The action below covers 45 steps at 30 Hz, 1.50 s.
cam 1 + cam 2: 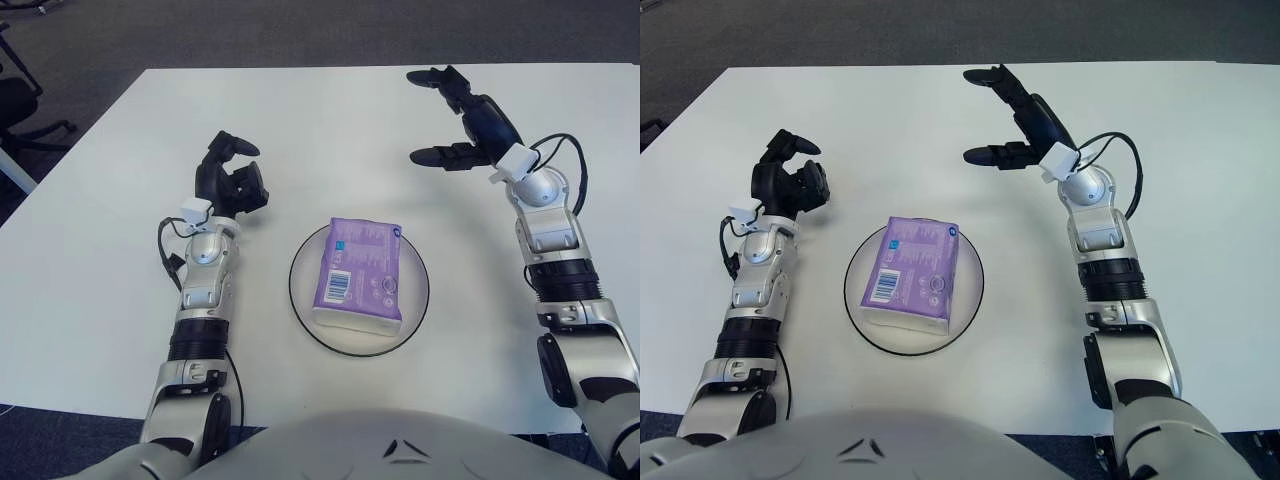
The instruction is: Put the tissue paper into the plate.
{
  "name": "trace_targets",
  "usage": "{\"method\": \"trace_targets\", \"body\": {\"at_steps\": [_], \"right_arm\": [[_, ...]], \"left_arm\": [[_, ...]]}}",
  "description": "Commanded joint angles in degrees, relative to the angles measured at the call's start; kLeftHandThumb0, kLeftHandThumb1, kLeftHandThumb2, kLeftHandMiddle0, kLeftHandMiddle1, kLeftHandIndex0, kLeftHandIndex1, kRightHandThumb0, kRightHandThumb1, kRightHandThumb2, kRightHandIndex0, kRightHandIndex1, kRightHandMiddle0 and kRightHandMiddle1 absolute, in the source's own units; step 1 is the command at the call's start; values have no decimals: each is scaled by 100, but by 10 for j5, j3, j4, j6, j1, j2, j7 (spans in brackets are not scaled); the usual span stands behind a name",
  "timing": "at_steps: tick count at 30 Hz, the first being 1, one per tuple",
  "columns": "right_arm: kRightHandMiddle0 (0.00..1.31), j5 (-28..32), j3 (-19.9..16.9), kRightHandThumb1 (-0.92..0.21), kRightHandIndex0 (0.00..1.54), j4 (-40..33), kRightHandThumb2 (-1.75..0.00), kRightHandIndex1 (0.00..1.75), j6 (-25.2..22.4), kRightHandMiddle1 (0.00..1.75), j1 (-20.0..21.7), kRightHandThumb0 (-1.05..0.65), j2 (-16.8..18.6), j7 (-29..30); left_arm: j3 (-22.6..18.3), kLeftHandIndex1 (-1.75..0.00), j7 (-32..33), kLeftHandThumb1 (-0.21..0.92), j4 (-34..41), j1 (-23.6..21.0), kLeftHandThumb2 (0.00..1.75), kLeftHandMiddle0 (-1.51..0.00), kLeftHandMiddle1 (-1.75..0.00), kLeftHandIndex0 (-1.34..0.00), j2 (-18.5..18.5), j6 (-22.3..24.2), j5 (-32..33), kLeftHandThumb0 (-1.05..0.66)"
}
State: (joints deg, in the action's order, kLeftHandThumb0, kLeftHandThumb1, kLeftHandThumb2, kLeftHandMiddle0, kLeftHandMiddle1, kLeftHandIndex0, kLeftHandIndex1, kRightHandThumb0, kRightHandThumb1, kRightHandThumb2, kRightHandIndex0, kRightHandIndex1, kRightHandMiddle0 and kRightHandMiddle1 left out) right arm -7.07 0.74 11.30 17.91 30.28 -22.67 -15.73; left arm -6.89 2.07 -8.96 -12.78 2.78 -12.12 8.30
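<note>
One tissue pack (358, 277) lies in plate (300, 295), hiding plate centre; right robot hand (445, 115) spread, left robot hand (232, 175) curled, empty.

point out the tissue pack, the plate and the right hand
tissue pack (360, 272): left eye view, middle of its purple top face.
plate (301, 281): left eye view, bare left rim.
right hand (440, 115): left eye view, between its spread fingertips.
</note>
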Motion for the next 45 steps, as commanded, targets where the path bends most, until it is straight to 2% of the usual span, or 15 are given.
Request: {"method": "trace_targets", "body": {"at_steps": [1,13,15,18,19,21,24,27,36,45], "right_arm": [[0,6,-12,-92,28,-11,-33,8,-18,59,-9,-66,7,14],[0,9,-35,-92,36,-7,-59,12,-45,73,-51,-64,15,47],[0,20,-46,-92,36,-13,-62,26,-61,83,-63,-62,26,60],[0,47,-65,-92,31,-28,-67,64,-86,106,-82,-57,44,73],[0,60,-73,-92,30,-34,-68,69,-100,110,-86,-56,53,78],[0,77,-83,-92,30,-44,-71,86,-122,130,-90,-52,66,87],[12,98,-95,-92,33,-59,-59,99,-149,160,-96,-40,83,99],[17,114,-104,-92,33,-71,-55,108,-167,170,-104,-37,97,108],[20,154,-123,-92,35,-85,-52,138,-199,174,-134,-35,120,113],[31,174,-133,-74,58,-103,-78,160,-233,175,-153,-38,132,120]], "left_arm": [[9,-175,0,44,-35,93,117,-130,-175,-52,-31,7,-5,-44],[11,-175,-1,43,-30,92,117,-129,-175,-52,-33,7,-1,-44],[11,-175,-2,43,-30,92,117,-129,-175,-52,-32,6,0,-44],[9,-175,-4,43,-30,92,118,-129,-175,-53,-31,5,2,-44],[8,-175,-5,43,-30,91,118,-129,-175,-53,-30,5,4,-44],[6,-175,-6,43,-30,89,118,-129,-175,-53,-30,4,6,-44],[5,-175,-8,43,-28,89,118,-129,-175,-53,-30,4,8,-45],[3,-175,-8,42,-26,90,118,-129,-175,-53,-31,4,10,-45],[2,-175,-1,42,-8,93,119,-129,-175,-53,-31,15,9,-45],[3,-175,-1,42,8,98,119,-128,-175,-53,-32,25,9,-45]]}}
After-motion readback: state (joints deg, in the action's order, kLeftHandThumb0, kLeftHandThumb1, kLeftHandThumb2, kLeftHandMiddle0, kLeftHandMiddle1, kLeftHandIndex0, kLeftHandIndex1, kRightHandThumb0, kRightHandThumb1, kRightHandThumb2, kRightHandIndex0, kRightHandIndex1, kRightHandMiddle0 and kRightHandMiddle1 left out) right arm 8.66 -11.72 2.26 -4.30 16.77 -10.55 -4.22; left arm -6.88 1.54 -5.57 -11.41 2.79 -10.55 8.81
